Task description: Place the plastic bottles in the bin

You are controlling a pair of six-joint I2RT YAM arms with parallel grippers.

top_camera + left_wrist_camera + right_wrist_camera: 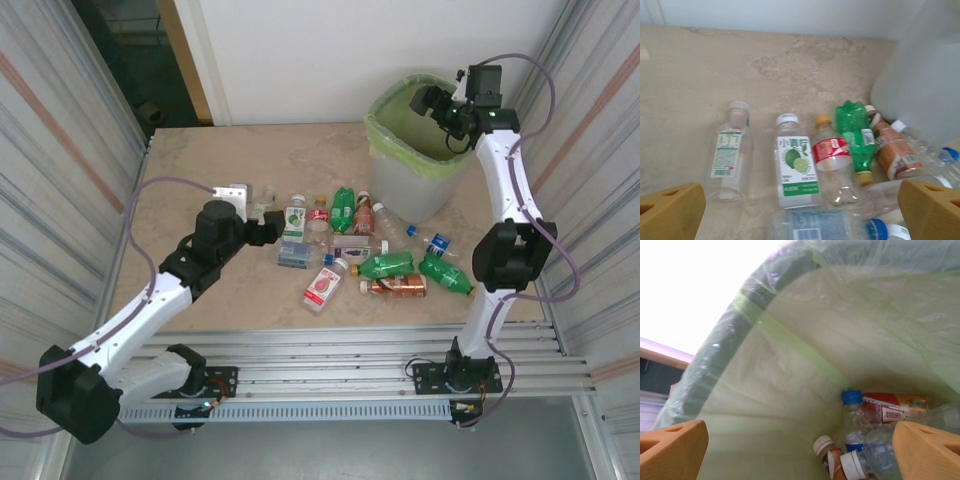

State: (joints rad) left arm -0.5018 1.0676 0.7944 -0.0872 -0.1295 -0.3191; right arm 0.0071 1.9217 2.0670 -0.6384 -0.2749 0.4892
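Over the mouth of the bin [412, 190], the right claw [432, 102] hangs released, its fingers spread wide with nothing between them, and its wrist view looks down past the green bag [790, 345] to the bottom. At least three bottles lie there in a heap: a blue-capped bottle [854, 412], one with a red and orange label [896, 407], and a white-capped brown one [826, 449]. The likeliest trouble on this side is the loose liner: if the arm pulls back low across the rim, a finger could catch the plastic, drag it out or rock the bin. The rest of the plastic bottles [360, 250] lie on the desk [200, 170], in a tight cluster between the arms, some right against the bin's base. The left claw [268, 224] hovers at the cluster's left edge, also released and empty, above a lime-label bottle [796, 167] with a clear bottle [730, 150] and a red-label bottle [832, 160] just beside it. With neighbours this close, a descent slightly off-centre could pinch two at once or knock a round bottle rolling, and thin smooth walls may slip from a grip near the cap.
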